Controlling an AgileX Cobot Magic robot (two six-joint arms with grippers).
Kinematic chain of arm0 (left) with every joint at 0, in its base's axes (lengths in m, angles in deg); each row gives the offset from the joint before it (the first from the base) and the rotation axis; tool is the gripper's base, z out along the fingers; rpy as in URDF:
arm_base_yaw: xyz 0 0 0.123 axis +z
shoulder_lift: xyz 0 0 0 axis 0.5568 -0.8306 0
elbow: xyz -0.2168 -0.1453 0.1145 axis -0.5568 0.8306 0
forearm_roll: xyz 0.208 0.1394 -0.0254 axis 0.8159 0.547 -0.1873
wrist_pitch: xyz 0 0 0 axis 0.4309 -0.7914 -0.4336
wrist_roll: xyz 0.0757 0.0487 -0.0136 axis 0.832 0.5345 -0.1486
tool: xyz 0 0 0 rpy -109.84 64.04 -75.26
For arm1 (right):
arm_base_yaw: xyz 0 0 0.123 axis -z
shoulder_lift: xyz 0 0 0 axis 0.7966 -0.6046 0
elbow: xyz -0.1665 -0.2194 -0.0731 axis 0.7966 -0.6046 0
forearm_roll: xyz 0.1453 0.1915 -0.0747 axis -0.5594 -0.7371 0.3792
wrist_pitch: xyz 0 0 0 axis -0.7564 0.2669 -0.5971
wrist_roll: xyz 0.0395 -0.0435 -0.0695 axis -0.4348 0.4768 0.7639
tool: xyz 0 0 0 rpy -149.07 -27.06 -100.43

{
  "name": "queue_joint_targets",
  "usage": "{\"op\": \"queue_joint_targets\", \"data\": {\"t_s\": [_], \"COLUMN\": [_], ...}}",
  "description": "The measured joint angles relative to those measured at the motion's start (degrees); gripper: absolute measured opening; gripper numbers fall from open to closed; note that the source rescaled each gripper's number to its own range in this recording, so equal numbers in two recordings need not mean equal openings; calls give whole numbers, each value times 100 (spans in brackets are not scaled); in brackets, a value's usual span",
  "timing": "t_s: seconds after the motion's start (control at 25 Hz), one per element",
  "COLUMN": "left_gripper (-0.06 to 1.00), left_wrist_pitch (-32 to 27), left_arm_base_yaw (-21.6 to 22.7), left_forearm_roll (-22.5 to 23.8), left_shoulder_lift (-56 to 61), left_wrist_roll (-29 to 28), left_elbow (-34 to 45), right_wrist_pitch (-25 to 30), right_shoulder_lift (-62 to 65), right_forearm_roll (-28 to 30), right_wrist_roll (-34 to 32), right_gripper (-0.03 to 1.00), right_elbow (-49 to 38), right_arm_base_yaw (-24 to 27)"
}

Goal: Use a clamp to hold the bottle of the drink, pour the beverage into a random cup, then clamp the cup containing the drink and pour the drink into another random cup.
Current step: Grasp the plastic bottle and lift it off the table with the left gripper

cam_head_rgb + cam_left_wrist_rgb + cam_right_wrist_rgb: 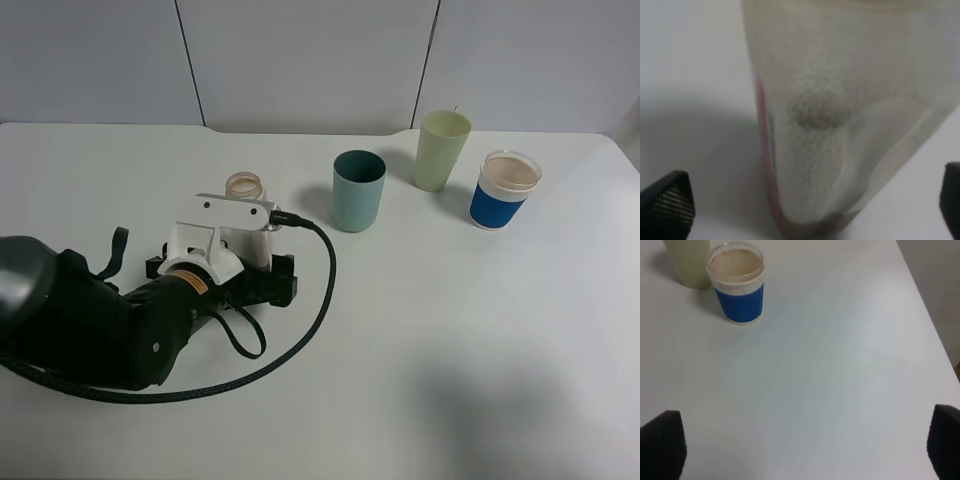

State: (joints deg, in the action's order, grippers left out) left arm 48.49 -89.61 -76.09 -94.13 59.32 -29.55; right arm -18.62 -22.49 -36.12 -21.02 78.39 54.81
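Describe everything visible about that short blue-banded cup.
The short clear-whitish cup has a wide blue band round its lower half, a ribbed white strip above and a translucent rim. Its inside looks pale tan; liquid or bottom, unclear. It stands upright on the white table, rightmost of three cups, close beside the pale yellow-green cup. No jaws touch it.

The table (480, 380) is viewed from a high exterior camera at the near side, angled down toward the far wall; most of the top is covered. The left wrist view is taken low and very close to the bottle (840, 125), blurred and filling the frame; its neck is also caught in the high view, beyond the left arm (100, 320). The right wrist view is taken from higher up over the right side, angled toward the far edge; the blue-banded cup (737, 287) and pale yellow-green cup (690, 262) are shared with the high view.
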Motion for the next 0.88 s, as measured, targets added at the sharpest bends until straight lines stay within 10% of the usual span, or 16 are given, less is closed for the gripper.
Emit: {"op": "queue_joint_targets", "data": {"t_s": [0.88], "left_gripper": [100], "left_wrist_pitch": [1228], "left_arm_base_yaw": [380], "left_forearm_roll": [582], "left_shoulder_lift": [-918], "left_wrist_roll": [-505], "left_elbow": [-359], "right_wrist_pitch": [0], "right_shoulder_lift": [0], "right_forearm_roll": [0], "right_wrist_roll": [0], "right_gripper": [88], "right_elbow": [0], "right_arm_base_yaw": [0]}}
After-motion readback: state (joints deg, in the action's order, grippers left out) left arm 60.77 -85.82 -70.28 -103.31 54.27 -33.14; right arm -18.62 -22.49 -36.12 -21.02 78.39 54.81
